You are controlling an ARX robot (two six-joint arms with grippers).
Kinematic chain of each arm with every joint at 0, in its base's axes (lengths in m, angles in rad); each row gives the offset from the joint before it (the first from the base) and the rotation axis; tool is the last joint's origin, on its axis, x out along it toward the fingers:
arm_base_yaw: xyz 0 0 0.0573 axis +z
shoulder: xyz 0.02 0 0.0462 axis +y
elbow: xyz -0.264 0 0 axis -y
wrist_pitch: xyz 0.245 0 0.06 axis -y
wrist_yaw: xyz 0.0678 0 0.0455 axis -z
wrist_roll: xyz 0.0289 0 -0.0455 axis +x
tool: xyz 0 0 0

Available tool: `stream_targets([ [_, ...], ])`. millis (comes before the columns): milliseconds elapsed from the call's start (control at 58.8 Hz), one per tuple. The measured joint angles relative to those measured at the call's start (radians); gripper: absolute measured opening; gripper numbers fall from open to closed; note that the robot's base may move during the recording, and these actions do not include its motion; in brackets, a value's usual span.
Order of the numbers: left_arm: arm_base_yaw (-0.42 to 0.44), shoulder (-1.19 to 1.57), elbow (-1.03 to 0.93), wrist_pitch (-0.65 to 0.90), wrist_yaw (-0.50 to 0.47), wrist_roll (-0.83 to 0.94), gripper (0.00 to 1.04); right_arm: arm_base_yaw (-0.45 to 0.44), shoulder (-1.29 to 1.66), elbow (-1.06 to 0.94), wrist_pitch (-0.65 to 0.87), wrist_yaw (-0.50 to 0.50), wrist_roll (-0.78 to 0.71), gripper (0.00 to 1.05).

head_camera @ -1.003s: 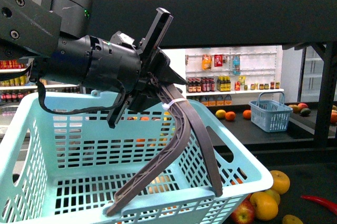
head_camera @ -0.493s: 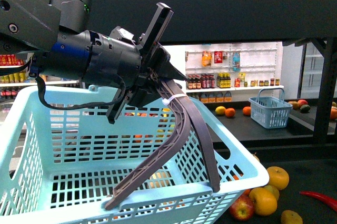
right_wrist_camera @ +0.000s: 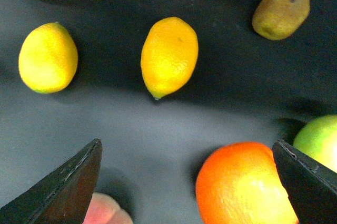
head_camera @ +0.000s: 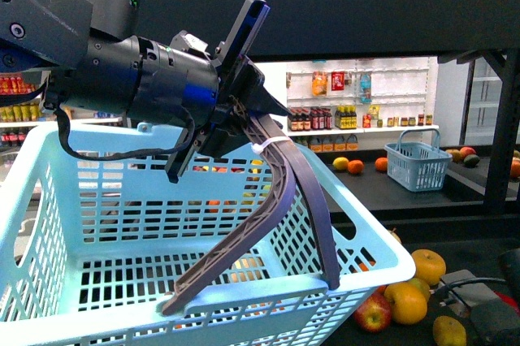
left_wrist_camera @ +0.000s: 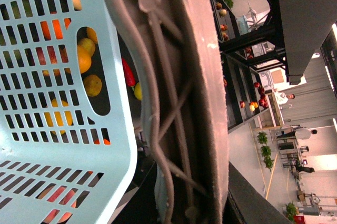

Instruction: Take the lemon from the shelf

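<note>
We note the right arm (head_camera: 494, 322) newly in view. Left gripper (head_camera: 246, 131) clamps the latticed grey handle (head_camera: 280, 200); right gripper (right_wrist_camera: 185, 149) gapes above an oval lemon (right_wrist_camera: 169, 56).

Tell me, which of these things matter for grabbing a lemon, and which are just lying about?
Job: deeper-yellow lemon, paler lemon, dark shelf, open right claw.
Lying about: orange, brown kiwi, green apple, light blue basket.
</note>
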Motion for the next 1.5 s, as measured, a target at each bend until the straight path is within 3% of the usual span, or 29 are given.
stream_targets([
  [629,0.0,0.0,0.0,0.0,0.0,0.001,0.13,0.053,0.412,0.567,-0.199,0.061,0.043,0.97],
  [1360,0.0,0.0,0.0,0.0,0.0,0.0,0.13,0.064,0.559,0.764,-0.3,0.064,0.129,0.97],
  [1496,0.0,0.0,0.0,0.0,0.001,0.001,0.13,0.064,0.568,0.777,-0.304,0.067,0.135,0.8],
])
